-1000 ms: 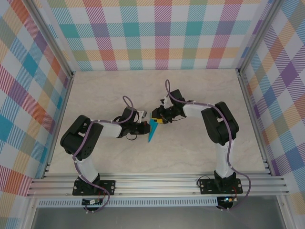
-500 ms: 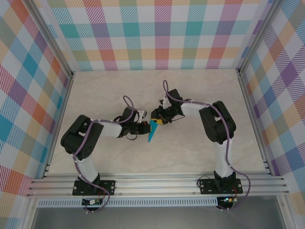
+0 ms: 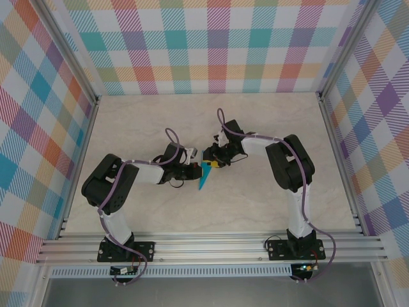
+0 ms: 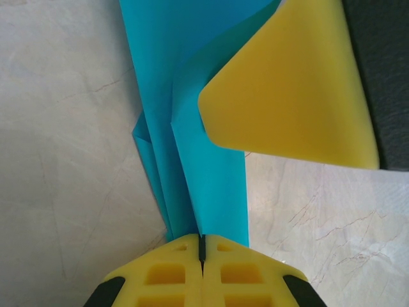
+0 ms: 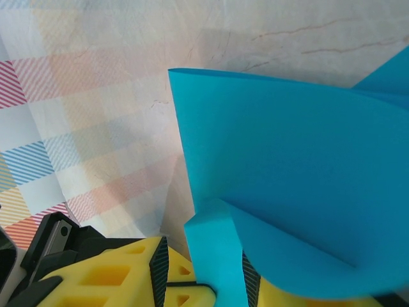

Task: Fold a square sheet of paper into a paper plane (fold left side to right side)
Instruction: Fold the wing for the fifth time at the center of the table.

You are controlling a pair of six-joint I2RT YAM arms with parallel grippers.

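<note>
While the paper plane (image 3: 205, 174) lies mid-scene on the worktop (image 3: 268, 211), tip pointing near, its left edge is pinched by the left fingers (image 4: 176, 275), which are pressed together. A raised flap is passed between the right fingers (image 5: 121, 275), and it is not gripped. Bare worktop is seen on every side.

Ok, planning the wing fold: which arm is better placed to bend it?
Likely right: the right fingers are open around a loose flap of the paper plane; the left fingers pinch its folded body, anchoring it.
</note>
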